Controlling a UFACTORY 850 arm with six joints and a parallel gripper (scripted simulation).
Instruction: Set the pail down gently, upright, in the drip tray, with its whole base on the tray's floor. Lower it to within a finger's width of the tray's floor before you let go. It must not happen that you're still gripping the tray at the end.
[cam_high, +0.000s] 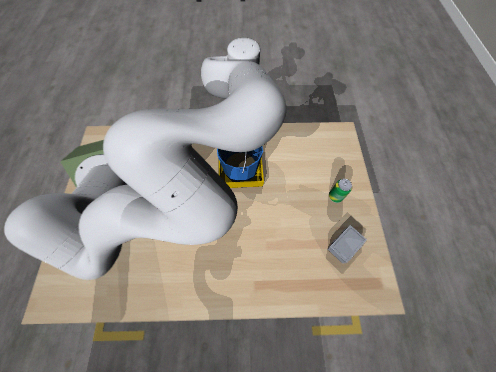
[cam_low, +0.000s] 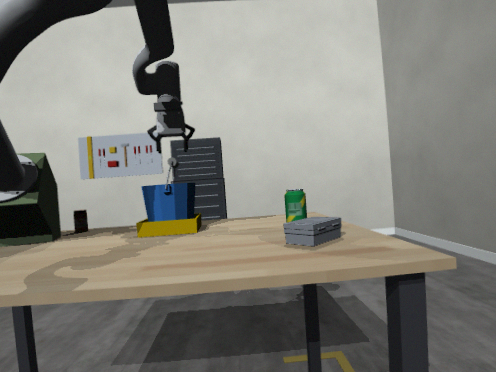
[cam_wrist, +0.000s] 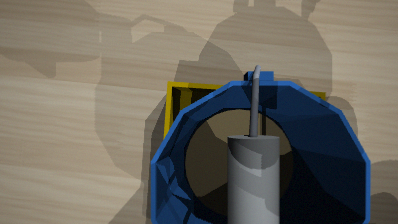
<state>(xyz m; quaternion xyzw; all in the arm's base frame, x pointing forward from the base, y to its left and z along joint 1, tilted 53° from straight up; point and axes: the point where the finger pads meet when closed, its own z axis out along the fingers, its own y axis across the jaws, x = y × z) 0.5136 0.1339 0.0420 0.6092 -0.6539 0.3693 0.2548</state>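
The blue pail (cam_high: 241, 166) (cam_low: 168, 201) (cam_wrist: 320, 140) stands upright in the yellow drip tray (cam_high: 244, 183) (cam_low: 169, 227) (cam_wrist: 175, 100) at the back of the table. Its wire handle (cam_low: 170, 175) (cam_wrist: 255, 102) stands up, with a grey grip (cam_low: 172, 162) (cam_wrist: 252, 175) at the top. My gripper (cam_low: 171, 144) is open and empty. It hangs a little above the handle's grip, not touching it. In the top view the arm hides the gripper and part of the pail.
A green can (cam_high: 340, 190) (cam_low: 295, 204) and a grey case (cam_high: 346, 243) (cam_low: 312, 230) sit on the table's right side. A green box (cam_high: 80, 159) (cam_low: 27, 200) stands at the back left. A small dark can (cam_low: 80, 220) stands by it.
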